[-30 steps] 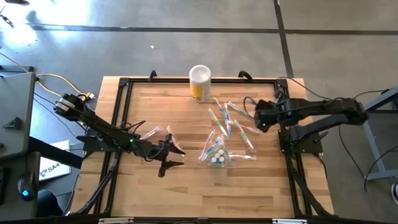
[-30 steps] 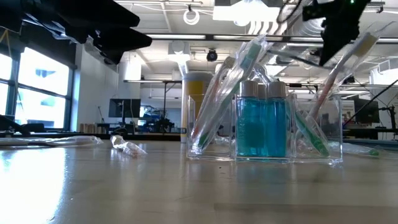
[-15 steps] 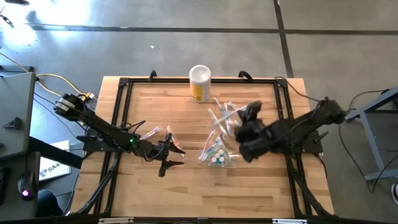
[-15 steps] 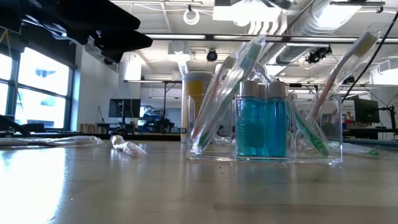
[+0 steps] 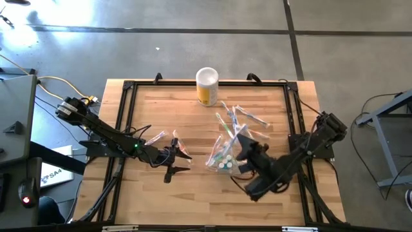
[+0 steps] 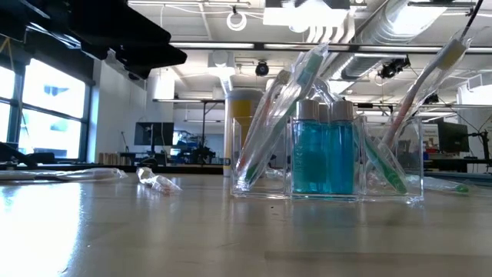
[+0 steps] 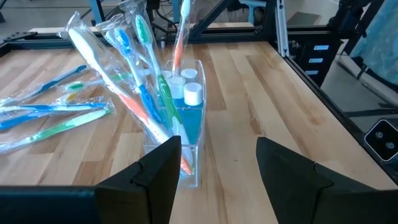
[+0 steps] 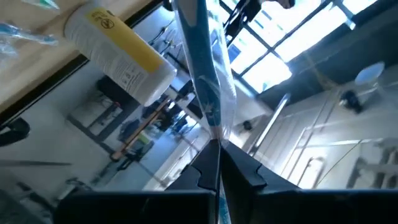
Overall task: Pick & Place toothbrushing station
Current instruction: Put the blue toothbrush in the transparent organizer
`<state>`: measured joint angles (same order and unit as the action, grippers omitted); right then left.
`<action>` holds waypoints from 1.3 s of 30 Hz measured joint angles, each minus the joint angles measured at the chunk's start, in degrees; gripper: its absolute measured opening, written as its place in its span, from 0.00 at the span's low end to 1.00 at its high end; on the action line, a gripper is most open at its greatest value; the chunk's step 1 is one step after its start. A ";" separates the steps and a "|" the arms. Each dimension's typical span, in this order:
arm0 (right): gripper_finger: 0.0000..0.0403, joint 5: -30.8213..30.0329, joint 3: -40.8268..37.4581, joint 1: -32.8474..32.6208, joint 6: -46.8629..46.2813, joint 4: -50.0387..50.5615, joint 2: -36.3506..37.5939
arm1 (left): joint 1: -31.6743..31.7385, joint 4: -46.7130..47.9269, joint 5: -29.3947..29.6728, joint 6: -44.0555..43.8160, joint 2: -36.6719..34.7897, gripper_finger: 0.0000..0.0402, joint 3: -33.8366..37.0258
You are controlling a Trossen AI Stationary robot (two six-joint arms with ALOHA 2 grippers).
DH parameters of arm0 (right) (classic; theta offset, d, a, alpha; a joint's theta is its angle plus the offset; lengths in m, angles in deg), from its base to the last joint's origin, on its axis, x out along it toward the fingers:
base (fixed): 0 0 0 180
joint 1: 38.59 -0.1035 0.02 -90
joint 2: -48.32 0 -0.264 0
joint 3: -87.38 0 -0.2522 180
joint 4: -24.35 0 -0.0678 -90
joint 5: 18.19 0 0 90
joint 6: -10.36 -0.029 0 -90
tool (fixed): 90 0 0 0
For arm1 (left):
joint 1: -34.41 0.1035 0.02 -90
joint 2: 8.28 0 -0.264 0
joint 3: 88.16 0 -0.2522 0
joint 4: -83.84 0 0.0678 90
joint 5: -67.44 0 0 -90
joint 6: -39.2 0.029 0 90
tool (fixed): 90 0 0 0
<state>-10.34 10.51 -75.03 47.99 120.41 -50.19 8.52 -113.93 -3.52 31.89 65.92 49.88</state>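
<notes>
While the clear holder (image 5: pixel 224 162) sits just right of the table's centre, packed with wrapped toothbrushes (image 7: pixel 138 93) and the teal white-capped tubes (image 7: pixel 186 106), your right gripper (image 5: pixel 243 156) is tight beside it at its three o'clock, fingers pinched fully together on a bagged blue toothbrush (image 8: pixel 202 68). You can see that wrapper rising straight out from between the tips in the right wrist view. My read: this brush is on its way into the holder, so tip it nearly upright, bring the handle end over an open slot, and lower slowly before you let go. The brushes already inside lean outward, and their crinkly sleeves look likely to snag yours.

Loose wrapped brushes (image 5: pixel 241 122) lie at the holder's twelve to one o'clock, near enough to drag if you sweep low. The yellow canister (image 5: pixel 206 86) stands well apart at twelve, on the far edge. Your left gripper (image 5: pixel 172 161) waits at the holder's nine o'clock with its fingers partly spread and nothing between them, aimed at the holder; a wrapped toothbrush lies just beside it. Keep the two arms from meeting over the holder.
</notes>
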 joint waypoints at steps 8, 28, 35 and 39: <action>0.01 0.23 1.16 -9.26 -4.03 0.19 -0.09 | 0.02 -3.08 0.47 0.00 0.00 0.50 0.00; 0.01 1.36 -9.12 -13.12 -3.86 7.36 -0.08 | 0.02 -9.14 4.53 -2.12 -0.02 0.50 0.00; 0.01 0.48 -14.21 -9.10 -2.15 4.62 -0.08 | 0.04 -9.02 5.02 -1.96 -0.02 0.50 0.00; 0.01 0.68 -17.49 -7.98 -0.24 2.39 -0.14 | 0.04 -8.95 6.05 -0.45 -0.02 0.50 0.00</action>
<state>-9.66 -6.98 -83.00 47.75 122.80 -50.33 8.56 -122.89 2.52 31.44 65.90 49.88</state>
